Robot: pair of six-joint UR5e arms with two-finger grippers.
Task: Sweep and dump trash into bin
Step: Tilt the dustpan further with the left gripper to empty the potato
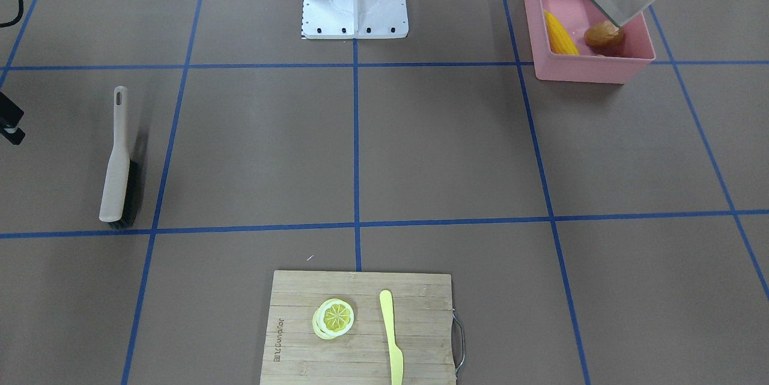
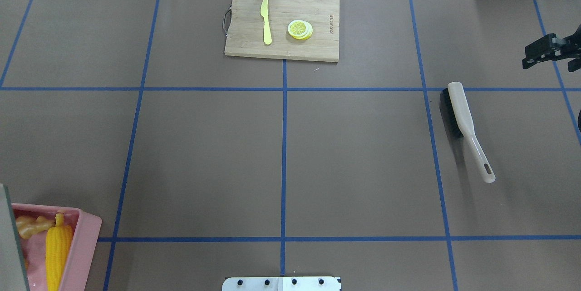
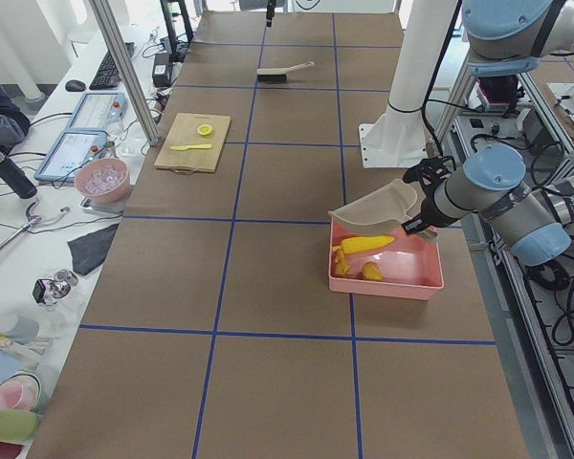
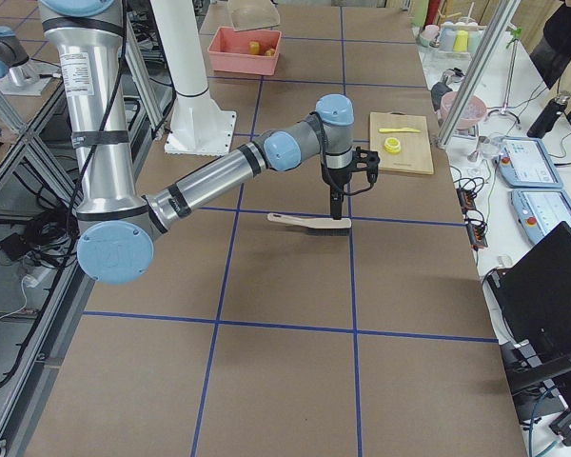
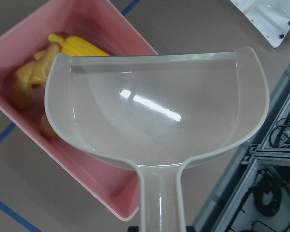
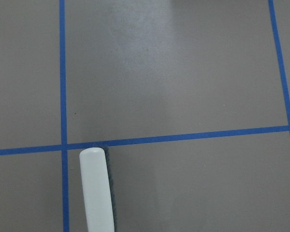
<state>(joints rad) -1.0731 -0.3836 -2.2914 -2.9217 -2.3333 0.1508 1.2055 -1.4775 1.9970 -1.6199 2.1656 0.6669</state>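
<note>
**Q:** Stage of the task shown?

**A:** Late. The pink bin (image 1: pixel 592 69) stands at about 1 o'clock of the table in the front-facing view. Inside it lie the corn cob (image 1: pixel 560 33) and, at its 3 o'clock, the potato (image 1: pixel 604 35). The ginger root (image 5: pixel 31 77) lies beside the cob, as the left wrist view shows. The dustpan (image 5: pixel 154 116) hangs tilted over the bin, its scoop bare. No trash shows on the table. Judged remaining: setting the pan down, little else.

**Q:** And the grippers?

**A:** Left gripper (image 3: pixel 419 199): at the pan's handle, which runs out of the wrist view at 6 o'clock. The pan is off the table, and the fingers are closed on the handle. Right gripper (image 4: pixel 335 211): poised above the brush (image 1: pixel 117 163), which lies flat at 9 o'clock. It grasps nothing that shows. Its fingers are spread.

**Q:** What is hidden or cut off?

**A:** The overhead view crops the bin at 8 o'clock. The front-facing view crops the pan at 12 o'clock, and there the bin's near wall hides most of the ginger. Not part of the task: cutting board (image 1: pixel 300 313) at 6 o'clock, bearing the lemon slice (image 1: pixel 333 318) and the knife (image 1: pixel 392 337).
</note>
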